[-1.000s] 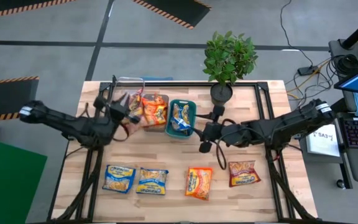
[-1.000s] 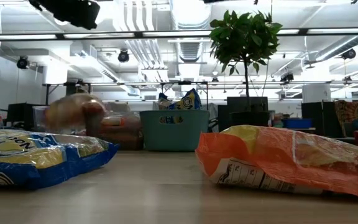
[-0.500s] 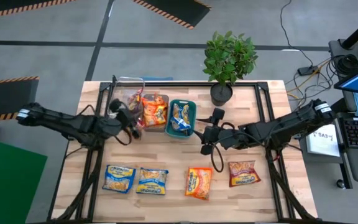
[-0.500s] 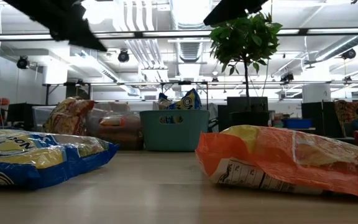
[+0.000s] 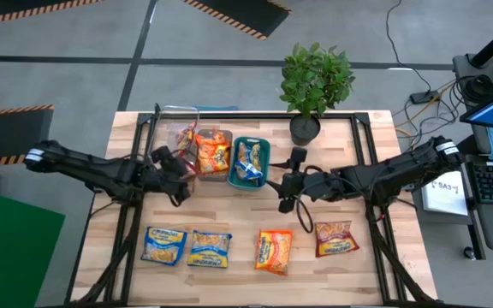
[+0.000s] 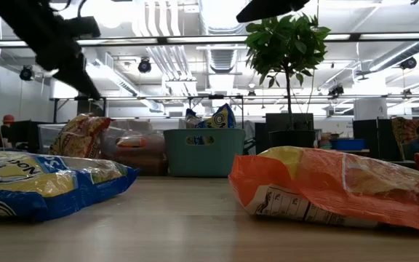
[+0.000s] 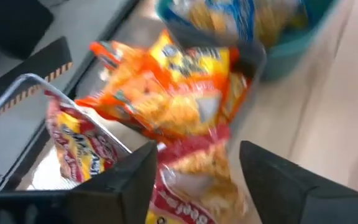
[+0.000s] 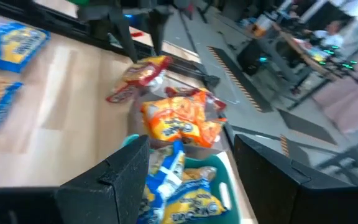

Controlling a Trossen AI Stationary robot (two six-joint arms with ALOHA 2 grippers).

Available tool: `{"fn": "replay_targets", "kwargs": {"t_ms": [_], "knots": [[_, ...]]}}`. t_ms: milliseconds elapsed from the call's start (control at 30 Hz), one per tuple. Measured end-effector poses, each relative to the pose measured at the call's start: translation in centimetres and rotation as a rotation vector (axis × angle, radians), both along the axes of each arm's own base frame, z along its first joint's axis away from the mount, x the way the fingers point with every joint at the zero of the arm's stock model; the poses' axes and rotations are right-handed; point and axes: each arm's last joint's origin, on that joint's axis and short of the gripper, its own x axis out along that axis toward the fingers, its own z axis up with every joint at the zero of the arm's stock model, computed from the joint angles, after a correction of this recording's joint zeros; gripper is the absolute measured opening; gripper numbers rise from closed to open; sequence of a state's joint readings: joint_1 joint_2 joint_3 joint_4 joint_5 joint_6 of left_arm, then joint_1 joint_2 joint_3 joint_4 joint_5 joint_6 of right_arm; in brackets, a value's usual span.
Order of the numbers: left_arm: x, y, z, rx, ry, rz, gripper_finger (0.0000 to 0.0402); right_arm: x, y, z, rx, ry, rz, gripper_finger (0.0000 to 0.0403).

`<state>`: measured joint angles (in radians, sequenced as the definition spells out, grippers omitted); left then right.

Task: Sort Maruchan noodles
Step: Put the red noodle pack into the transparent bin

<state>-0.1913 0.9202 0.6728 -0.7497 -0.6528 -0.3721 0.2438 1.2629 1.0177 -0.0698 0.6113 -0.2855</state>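
Two dark jointed arms, black cables, dark two-finger tools

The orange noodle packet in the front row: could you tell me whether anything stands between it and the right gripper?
Nothing visible does. The right gripper hangs open just behind the orange noodle packet, with only bare table between them; the red packet lies off to one side.

Left arm stretched in from its side, left tool (image 5: 178, 167) fingers (image 7: 126, 180) spread, nothing between them. Right arm reaching toward centre, right tool (image 5: 286, 184) fingers (image 8: 120, 174) parted, empty.
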Motion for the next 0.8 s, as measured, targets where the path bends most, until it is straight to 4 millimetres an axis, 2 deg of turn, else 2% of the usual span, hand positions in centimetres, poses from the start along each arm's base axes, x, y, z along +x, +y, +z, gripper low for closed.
{"fn": "replay_targets", "kwargs": {"t_ms": [100, 233, 400, 800], "knots": [[0.4, -0.2, -1.2, 0.006, 0.063, -0.067, 0.0229, 0.1, -0.1, -0.2, 0.022, 0.012, 0.045, 0.0221], [0.8, -0.3, -2.4, 0.044, 0.136, -0.109, 0.0226, 0.1, -0.3, -0.3, 0.032, 0.014, 0.062, 0.0221], [1.3, 0.0, -2.7, 0.116, 0.151, -0.056, 0.0217, 0.1, -0.3, -0.3, 0.032, 0.017, 0.064, 0.0221], [1.8, 0.7, -4.5, 0.007, 0.206, 0.075, 0.0213, 0.1, -0.3, -0.4, 0.029, 0.023, 0.067, 0.0221]]}}
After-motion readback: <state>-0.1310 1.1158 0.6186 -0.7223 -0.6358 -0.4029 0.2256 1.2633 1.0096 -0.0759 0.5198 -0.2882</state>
